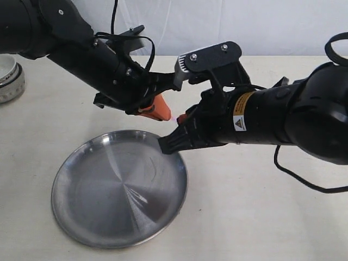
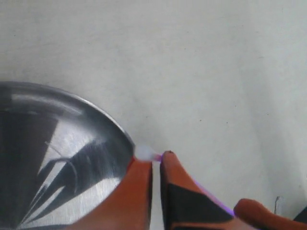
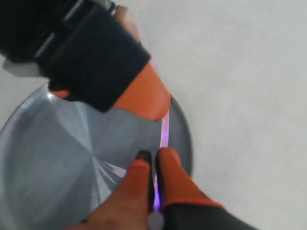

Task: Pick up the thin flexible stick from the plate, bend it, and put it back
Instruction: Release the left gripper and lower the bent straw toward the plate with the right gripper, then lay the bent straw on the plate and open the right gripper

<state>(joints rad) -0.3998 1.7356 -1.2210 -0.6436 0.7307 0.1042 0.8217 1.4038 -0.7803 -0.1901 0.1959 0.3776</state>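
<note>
thin pink-purple translucent plastic stick (image 3: 165, 128) | left gripper (image 2: 156, 162) and right gripper (image 3: 153, 160) each clamped on it | axis runs left-right between them | above far rim of round stainless-steel plate (image 1: 109, 190)

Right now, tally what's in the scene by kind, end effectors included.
plate: 1
stick: 1
bowl: 1
end effectors: 2, the left end effector and the right end effector, each shut on the stick
Total: 5
</note>
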